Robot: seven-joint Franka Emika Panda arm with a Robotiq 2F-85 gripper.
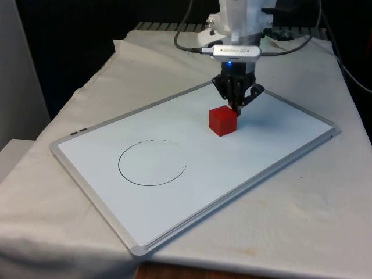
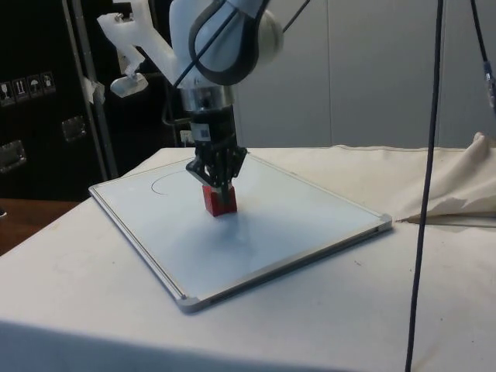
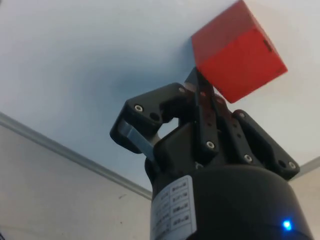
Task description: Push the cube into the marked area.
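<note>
1. A red cube (image 1: 222,120) sits on a white board (image 1: 261,139) w/ a grey rim. The board lies flat on the table (image 1: 325,209), on a white cloth.
2. The cube is on the part of the board nearer the robot, toward the front view's right.
3. A black circle (image 1: 152,163) is drawn on the board. That is the marked area. It is toward the front view's left, well apart from the cube. The cube is outside it.
4. The gripper (image 1: 237,108) points down at the board. Its tips are right at the back edge of the cube, on the side away from the circle.
5. In the wrist view the gripper (image 3: 200,85) has its two fingers pressed together, nothing between them. The tips touch one side of the cube (image 3: 237,50), near a corner.
6. In the side view the gripper (image 2: 218,184) stands just in front of & above the cube (image 2: 220,200), approx. upright.
7. The cube looks turned a bit, so a corner faces the front.
</note>
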